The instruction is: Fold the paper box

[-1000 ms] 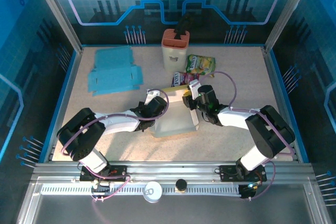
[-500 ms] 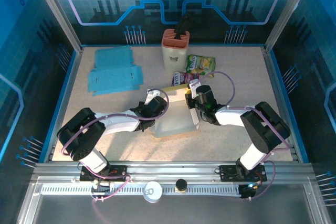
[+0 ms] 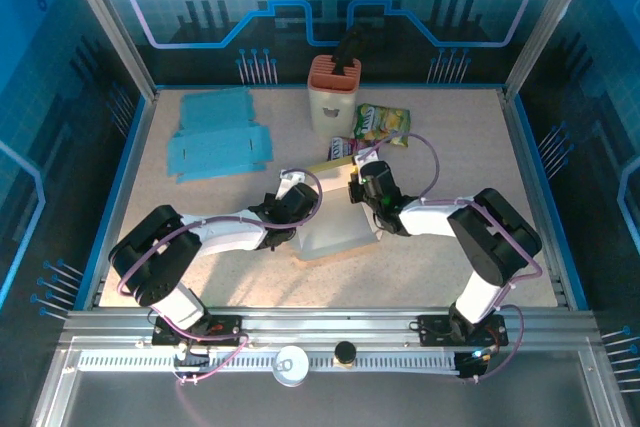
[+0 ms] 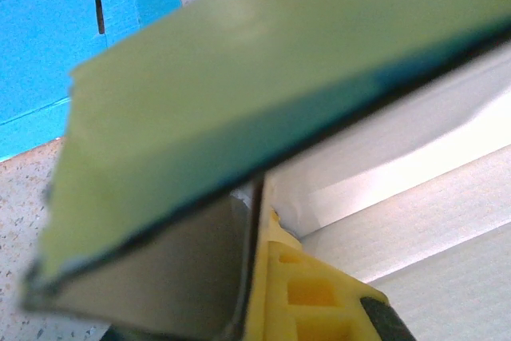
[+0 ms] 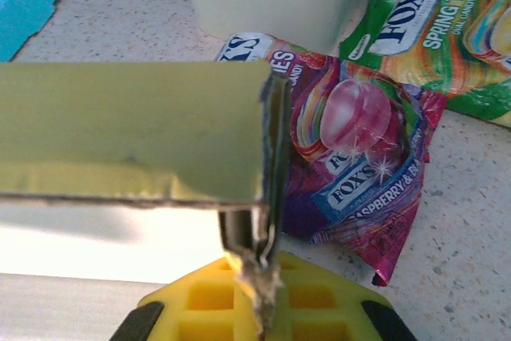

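The paper box, pale green outside and white inside, stands half-formed in the middle of the table. My left gripper is shut on its left wall; in the left wrist view the wall runs down between the jaws beside the yellow finger, under a tilted green flap. My right gripper is shut on the box's back right corner. The right wrist view has the thin card edge pinched at the gripper, with the green flap stretching left.
Flat blue box blanks lie at the back left. A cream holder with an orange top stands at the back centre. A green candy bag and a pink candy bag lie just behind the right gripper.
My right gripper has moved a little left and back and then closed on the box's right edge. The left gripper has stayed shut on the left wall.
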Available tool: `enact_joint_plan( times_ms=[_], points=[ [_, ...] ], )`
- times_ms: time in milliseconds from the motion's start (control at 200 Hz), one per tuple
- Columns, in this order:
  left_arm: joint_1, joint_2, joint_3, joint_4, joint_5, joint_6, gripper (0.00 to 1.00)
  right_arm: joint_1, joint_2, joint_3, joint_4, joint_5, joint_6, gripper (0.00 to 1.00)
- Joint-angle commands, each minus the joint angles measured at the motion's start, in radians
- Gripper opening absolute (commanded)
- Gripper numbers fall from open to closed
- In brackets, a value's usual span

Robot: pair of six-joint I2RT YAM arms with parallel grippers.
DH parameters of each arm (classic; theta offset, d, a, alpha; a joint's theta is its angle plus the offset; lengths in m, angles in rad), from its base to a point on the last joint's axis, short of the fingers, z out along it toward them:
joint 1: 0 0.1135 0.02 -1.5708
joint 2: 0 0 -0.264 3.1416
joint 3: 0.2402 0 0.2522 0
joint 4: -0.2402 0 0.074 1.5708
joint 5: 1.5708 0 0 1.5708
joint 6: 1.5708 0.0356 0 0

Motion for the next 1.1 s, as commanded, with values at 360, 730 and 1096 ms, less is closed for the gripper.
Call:
enact_joint_plan(
  times_ms=[360, 730, 1096],
  points=[
    [-0.013, -0.021, 0.032, -0.103, 0.132, -0.016, 0.00, 0.156, -0.022, 0.240, -0.702, 0.432, 0.475, 0.00],
    [0.004, 0.023, 0.153, -0.227, 0.200, -0.003, 0.00, 0.089, 0.006, 0.222, -0.542, 0.253, 0.339, 0.04],
    [0.045, 0.106, 0.225, -0.279, 0.225, 0.026, 0.00, -0.035, 0.009, 0.189, -0.376, -0.020, 0.181, 0.23]
  ],
)
